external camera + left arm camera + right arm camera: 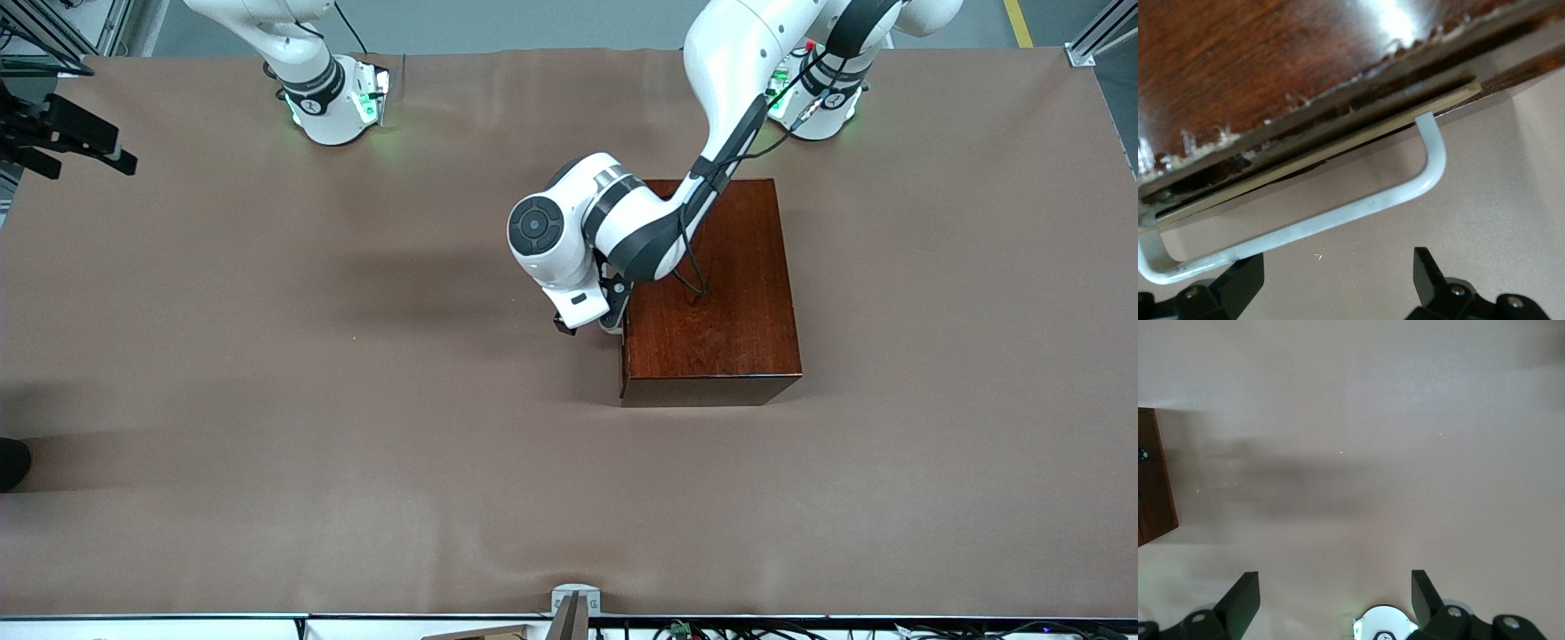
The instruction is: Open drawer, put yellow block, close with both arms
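The mahogany box [720,293] stands mid-table. Its drawer faces the right arm's end of the table; in the left wrist view only a thin pale wood strip [1338,143] shows in the slot, so it is shut or nearly shut. The white U-shaped handle [1338,217] sticks out from it. My left gripper [587,324] hangs just in front of the drawer, open and empty [1337,261], with the handle bar just past its fingertips [1423,263]. My right gripper [1331,600] is open and empty, high over the table above its own base. The yellow block is not in view.
The brown cloth [356,400] covers the whole table. The right arm's green-lit base [333,98] and the left arm's base [822,107] stand along the edge farthest from the front camera. A black device [62,138] juts in at the right arm's end.
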Robot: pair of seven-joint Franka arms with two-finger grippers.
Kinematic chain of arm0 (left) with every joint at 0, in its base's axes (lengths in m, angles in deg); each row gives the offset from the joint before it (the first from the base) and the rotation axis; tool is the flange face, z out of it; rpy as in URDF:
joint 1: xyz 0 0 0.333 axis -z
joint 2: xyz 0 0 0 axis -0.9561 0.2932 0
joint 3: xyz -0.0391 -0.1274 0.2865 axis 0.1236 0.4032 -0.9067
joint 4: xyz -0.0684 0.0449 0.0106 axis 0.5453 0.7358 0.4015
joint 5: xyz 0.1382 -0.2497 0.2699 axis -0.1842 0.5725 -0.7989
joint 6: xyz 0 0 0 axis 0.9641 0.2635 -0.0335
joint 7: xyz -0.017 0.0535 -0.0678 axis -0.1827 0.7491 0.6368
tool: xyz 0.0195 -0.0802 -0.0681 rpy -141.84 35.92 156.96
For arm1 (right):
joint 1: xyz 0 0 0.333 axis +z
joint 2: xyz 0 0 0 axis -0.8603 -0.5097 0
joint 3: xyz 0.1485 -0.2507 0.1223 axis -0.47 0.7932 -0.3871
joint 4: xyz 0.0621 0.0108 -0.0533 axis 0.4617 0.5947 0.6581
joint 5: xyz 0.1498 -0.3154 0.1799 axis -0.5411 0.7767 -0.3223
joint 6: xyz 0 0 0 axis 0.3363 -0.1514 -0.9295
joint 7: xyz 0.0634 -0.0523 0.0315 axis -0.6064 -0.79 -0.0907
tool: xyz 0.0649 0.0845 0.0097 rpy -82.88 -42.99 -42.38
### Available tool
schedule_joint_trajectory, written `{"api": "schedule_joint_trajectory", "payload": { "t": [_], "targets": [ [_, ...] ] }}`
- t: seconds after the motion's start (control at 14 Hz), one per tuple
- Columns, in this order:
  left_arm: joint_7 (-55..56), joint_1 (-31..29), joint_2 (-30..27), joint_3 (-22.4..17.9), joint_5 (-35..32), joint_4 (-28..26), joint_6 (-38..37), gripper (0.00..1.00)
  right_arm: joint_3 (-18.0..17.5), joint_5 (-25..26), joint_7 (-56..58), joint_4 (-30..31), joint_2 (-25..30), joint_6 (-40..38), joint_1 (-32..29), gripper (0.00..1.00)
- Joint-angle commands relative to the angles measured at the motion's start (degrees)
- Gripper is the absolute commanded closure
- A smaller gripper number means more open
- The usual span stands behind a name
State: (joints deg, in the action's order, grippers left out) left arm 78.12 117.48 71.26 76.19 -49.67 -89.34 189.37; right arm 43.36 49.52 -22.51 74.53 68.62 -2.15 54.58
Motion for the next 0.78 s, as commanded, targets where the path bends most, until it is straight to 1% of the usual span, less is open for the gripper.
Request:
{"api": "schedule_joint_trajectory", "payload": {
  "t": [0.0, 0.14, 0.28, 0.43, 0.64, 0.71],
  "targets": [
    [-3.40, 0.12, -3.51, 0.32, -3.66, -1.27, -3.59, 0.00, -0.63, 2.07, 1.65, 0.03, 0.19, 0.38, -0.94, 0.00],
    [-10.85, 0.04, -7.10, 0.50, -3.66, -1.18, -2.10, 0.00, -0.63, 4.27, 1.65, 0.38, -0.16, 0.56, -0.94, 0.00],
    [-17.01, -0.40, -11.58, 0.06, -3.32, -1.27, -1.83, 0.00, -0.63, 4.28, 1.65, 0.55, -0.51, 0.56, -1.03, 0.00],
    [-23.95, -3.11, -16.76, -0.03, -3.40, -1.80, -1.83, 0.00, -0.63, 4.28, 1.65, 0.64, -0.60, 0.48, -1.03, 0.00],
    [-35.56, -7.95, -22.13, -0.03, -3.05, -2.67, -3.23, 0.00, -0.63, 4.54, 1.65, 0.64, -0.86, 0.04, -1.03, 0.00],
    [-38.98, -9.62, -23.63, -0.03, -3.05, -2.77, -4.71, 0.00, -0.63, 4.54, 1.65, 0.64, -0.95, -0.05, -1.03, 0.00]
  ]
}}
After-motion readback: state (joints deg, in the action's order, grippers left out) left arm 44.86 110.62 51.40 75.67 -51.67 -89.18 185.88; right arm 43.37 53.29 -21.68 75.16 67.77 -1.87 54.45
